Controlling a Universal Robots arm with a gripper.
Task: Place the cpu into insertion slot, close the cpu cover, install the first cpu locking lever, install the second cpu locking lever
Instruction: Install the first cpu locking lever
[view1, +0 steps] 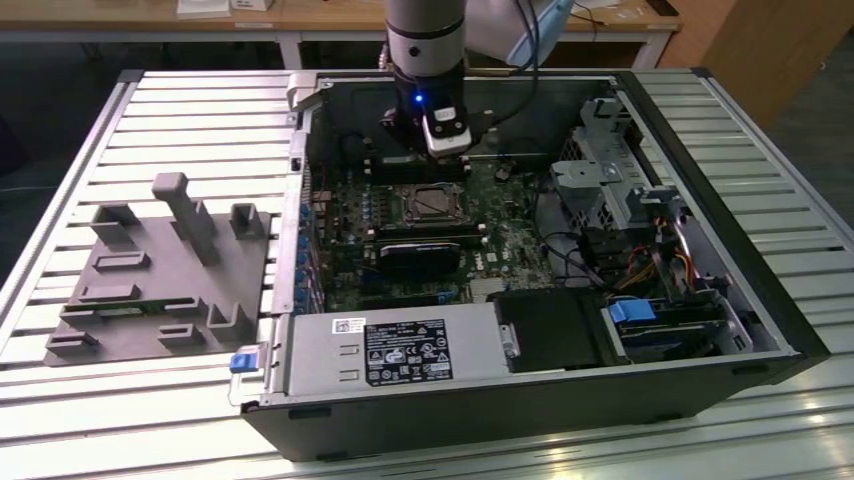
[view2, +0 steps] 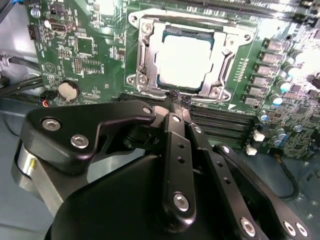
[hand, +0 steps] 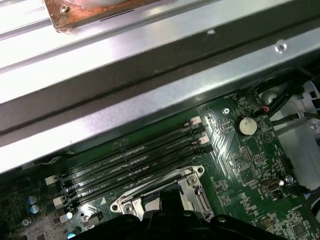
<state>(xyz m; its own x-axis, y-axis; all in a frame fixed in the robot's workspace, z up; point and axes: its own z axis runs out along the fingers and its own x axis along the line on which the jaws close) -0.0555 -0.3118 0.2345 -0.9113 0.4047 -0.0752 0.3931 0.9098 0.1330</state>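
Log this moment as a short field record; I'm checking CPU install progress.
cpu: seated in the insertion slot
cpu cover: down, framing the cpu
gripper: low at the slot's edge, on the side of the memory slots
locking levers: cannot tell whether latched

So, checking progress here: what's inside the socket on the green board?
The silver chip sits in the socket, framed by the metal cover. The contacts underneath the chip are covered by it.

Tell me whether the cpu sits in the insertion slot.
Yes: the second wrist view shows the cpu lying flat within the insertion slot.
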